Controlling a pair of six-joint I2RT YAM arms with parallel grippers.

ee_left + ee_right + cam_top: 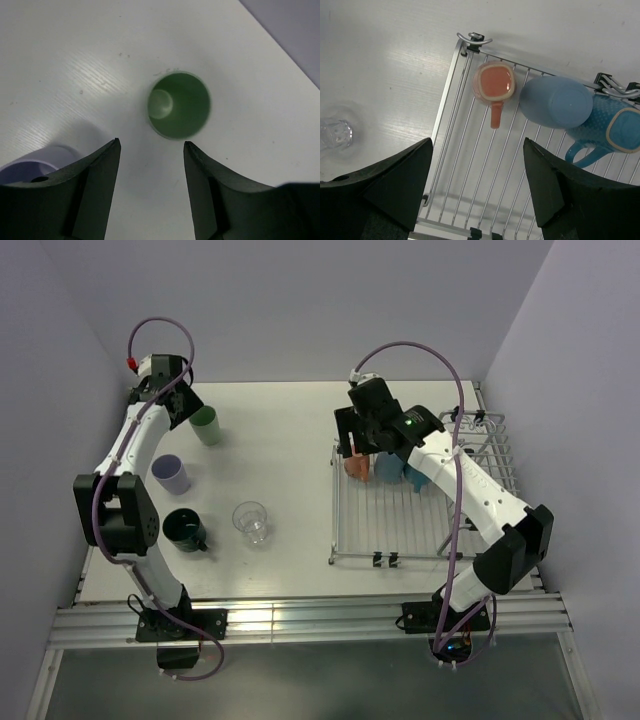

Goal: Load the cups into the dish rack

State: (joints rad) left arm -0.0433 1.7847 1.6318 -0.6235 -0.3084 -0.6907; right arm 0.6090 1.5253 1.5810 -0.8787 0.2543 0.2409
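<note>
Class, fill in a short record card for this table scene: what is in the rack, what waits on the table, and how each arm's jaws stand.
rack: silver wire dish rack, right side of white table
in rack: orange handled mug, upturned light blue cup, blue dotted handled mug
on table: pale green round cup, lavender round cup, dark green handled mug, clear glass tumbler
left jaws: open, empty, above the pale green cup
right jaws: open, empty, above the rack

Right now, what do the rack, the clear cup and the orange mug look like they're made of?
Rack: likely metal wire, thin shiny silver bars. Clear cup: glass or clear plastic, see-through. Orange mug: probably glazed ceramic, smooth with a pale rim.
</note>
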